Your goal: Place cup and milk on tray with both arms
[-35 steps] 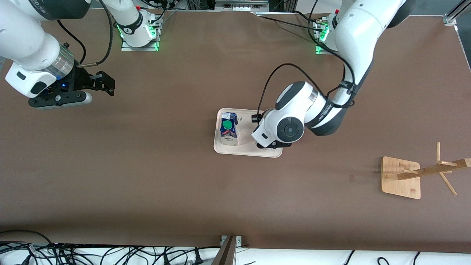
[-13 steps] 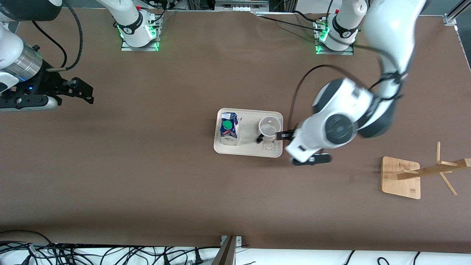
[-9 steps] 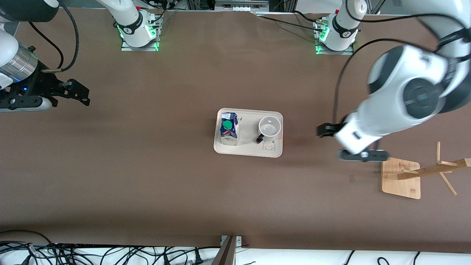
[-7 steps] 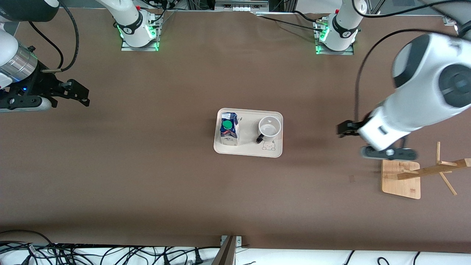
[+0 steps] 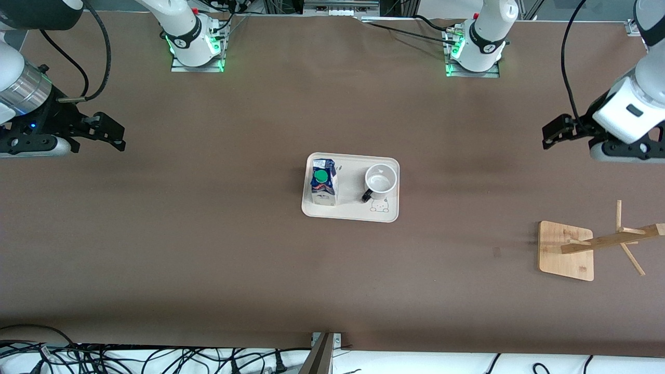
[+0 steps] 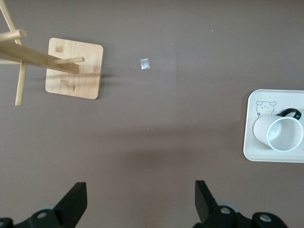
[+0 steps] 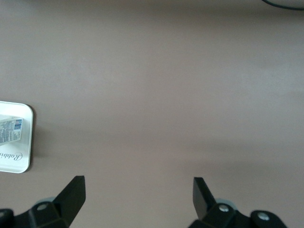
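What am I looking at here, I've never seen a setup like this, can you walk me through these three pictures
These are two robot arms bolted to a brown table, each ending in a two-finger gripper. The big picture looks down from a high camera facing the robots. The other two come from small cameras on each arm's wrist, looking down past the black fingers.

In the middle lies a cream tray. On it stand a milk carton with a green cap and a white cup, side by side. Toward the left arm's end stands a wooden rack.

The left gripper hangs over bare table at its own end, fingers open, holding nothing. The right gripper does the same at its end. The left arm is still moving, the right arm is idle, and both items sit on the tray.
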### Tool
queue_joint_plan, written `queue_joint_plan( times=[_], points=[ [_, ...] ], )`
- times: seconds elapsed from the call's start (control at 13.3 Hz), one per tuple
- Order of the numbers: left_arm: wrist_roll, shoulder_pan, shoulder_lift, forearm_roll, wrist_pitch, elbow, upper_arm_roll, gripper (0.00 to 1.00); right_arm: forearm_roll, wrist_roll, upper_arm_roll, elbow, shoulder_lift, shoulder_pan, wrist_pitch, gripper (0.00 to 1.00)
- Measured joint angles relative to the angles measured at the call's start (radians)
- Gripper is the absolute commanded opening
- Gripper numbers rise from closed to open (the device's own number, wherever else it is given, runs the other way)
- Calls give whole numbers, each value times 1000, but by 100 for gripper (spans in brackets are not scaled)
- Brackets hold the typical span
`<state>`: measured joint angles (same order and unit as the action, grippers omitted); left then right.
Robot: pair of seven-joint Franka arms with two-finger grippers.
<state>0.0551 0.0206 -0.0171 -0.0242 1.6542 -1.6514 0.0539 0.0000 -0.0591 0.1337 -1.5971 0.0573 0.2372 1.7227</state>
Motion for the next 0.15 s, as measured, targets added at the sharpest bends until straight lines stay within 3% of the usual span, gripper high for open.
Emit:
queue_joint_plan(
  times=[0.15],
  points=[
    [1,17,16,0,12,-26,0,100,0,0,0,0,0,0,0,100]
  ],
)
